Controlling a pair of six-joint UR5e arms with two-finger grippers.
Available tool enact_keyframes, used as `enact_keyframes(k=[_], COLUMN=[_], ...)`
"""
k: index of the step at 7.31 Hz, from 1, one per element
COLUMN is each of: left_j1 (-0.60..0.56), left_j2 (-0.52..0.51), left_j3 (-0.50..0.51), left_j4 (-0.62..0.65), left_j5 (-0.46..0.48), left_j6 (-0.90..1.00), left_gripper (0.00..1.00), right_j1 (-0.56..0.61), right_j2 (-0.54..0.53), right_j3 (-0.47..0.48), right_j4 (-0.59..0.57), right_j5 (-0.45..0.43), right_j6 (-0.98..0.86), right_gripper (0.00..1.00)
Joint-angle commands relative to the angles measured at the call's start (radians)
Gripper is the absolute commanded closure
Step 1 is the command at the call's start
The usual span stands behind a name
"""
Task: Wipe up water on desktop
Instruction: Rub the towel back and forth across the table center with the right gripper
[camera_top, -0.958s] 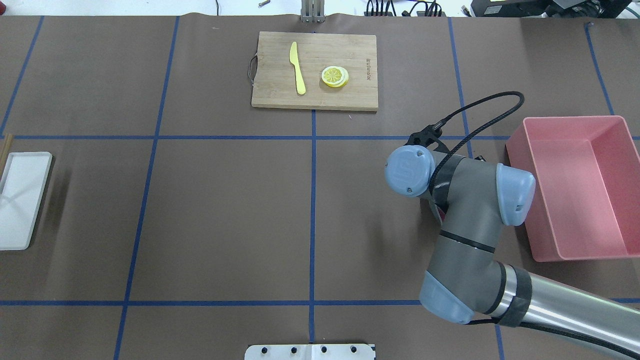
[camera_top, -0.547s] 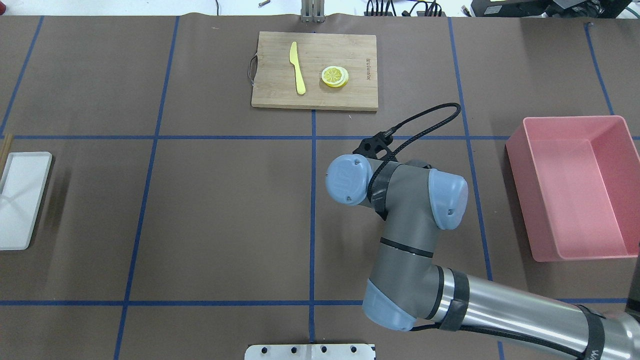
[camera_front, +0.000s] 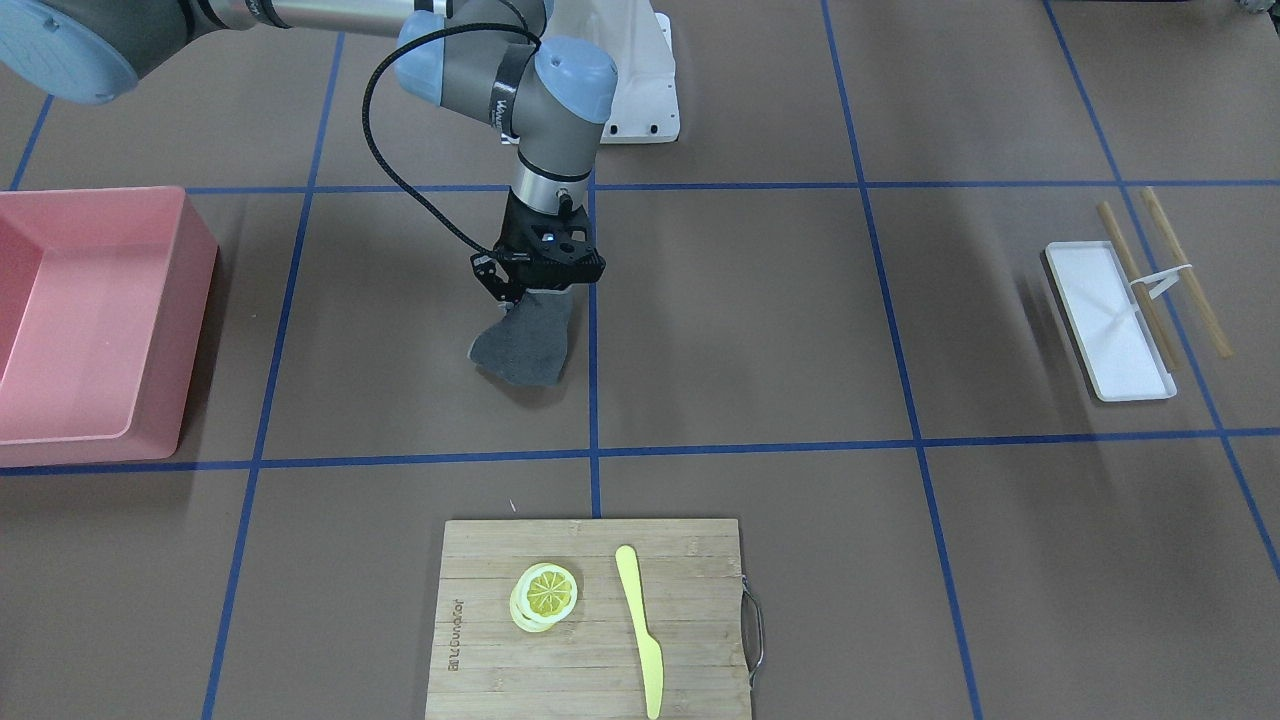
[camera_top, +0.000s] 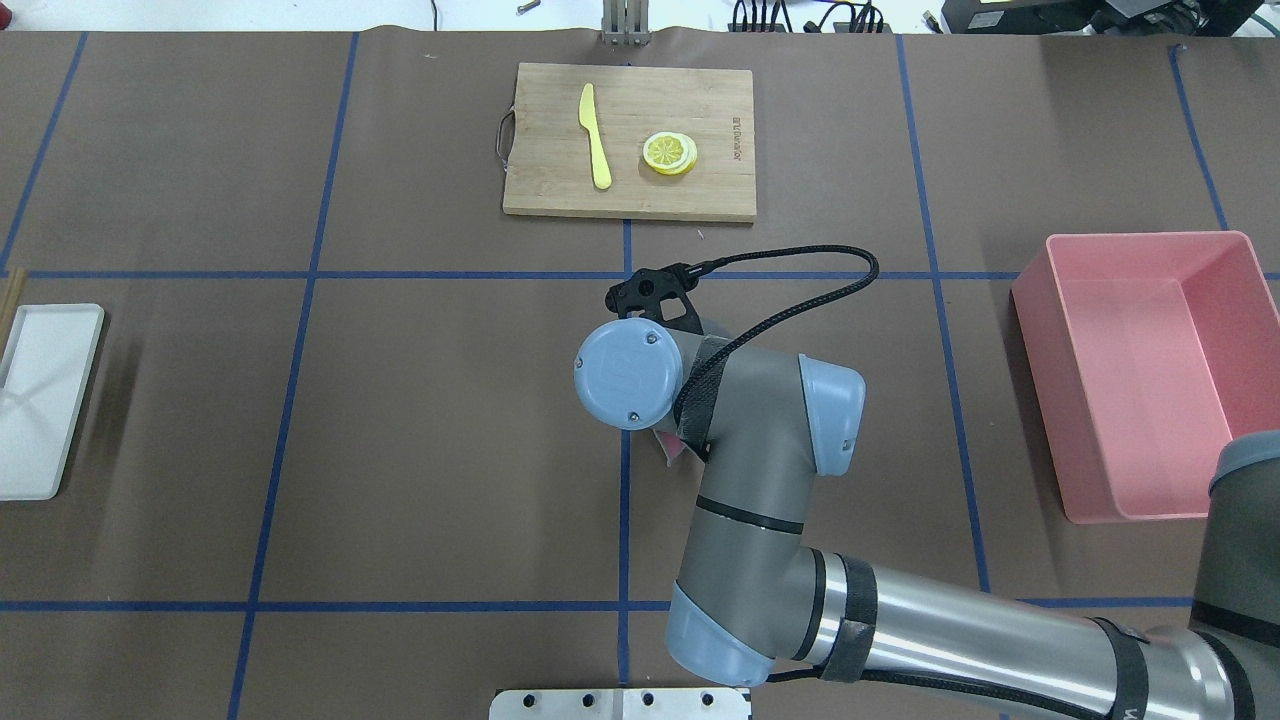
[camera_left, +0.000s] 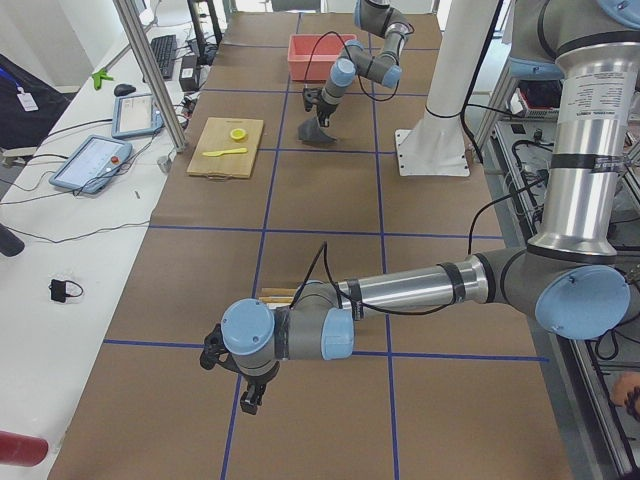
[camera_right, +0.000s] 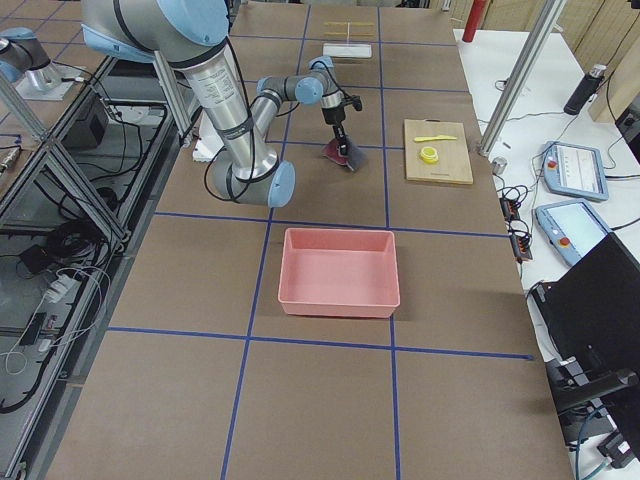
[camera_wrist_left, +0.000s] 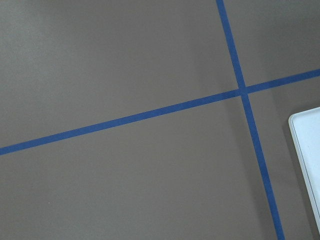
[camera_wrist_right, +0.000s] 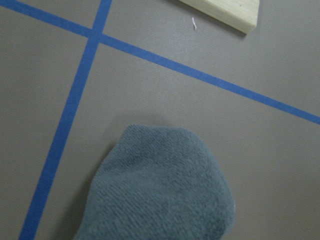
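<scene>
Brown table (camera_front: 900, 300), ruled into big rectangles by blue tape, fills the front-facing view. I can make out no wet patch on it.

At 9 o'clock stands a pink bin (camera_front: 197, 330). Near the middle, a little toward 10 o'clock, the right tool (camera_front: 540, 287) points down, clamped on the top edge of a grey cloth (camera_front: 522, 348). The cloth hangs beside a tape line; I cannot tell whether its lower edge touches the table. At 6 o'clock lies a board (camera_front: 690, 560) with a lemon slice (camera_front: 545, 595) and a knife (camera_front: 640, 625). At 3 o'clock sits a white tray (camera_front: 1095, 310). The left tool (camera_left: 245, 395) shows only in the left side view, low over the table; whether it is apart or together I cannot tell.

Risks, as I judge them:
- The pinch takes only the cloth's edge, so a hard drag could pull it free.
- With no water showing, the stroke may miss it.
- A long sweep toward 6 o'clock could hit the board.
</scene>
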Motion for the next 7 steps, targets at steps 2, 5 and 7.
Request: enact_keyframes(k=[2, 5, 7], left_j1=[0.0, 0.0, 0.0], left_j2=[-0.001, -0.001, -0.001], left_j3=[-0.004, -0.006, -0.006], left_j4=[0.001, 0.0, 0.0], left_j5=[0.0, 0.0, 0.0], left_j6=[-0.001, -0.001, -0.001], left_gripper=[0.01, 0.01, 0.01], right_j1=[0.033, 0.115, 0.1], right_j2=[-0.125, -0.309, -0.297], right_j3=[0.128, 0.224, 0.211], right_j4=[-0.304, -0.348, -0.337], right_j5=[0.011, -0.059, -0.069], right_j6=[-0.132, -0.323, -0.326], right_gripper=[1.0, 1.0, 1.0])
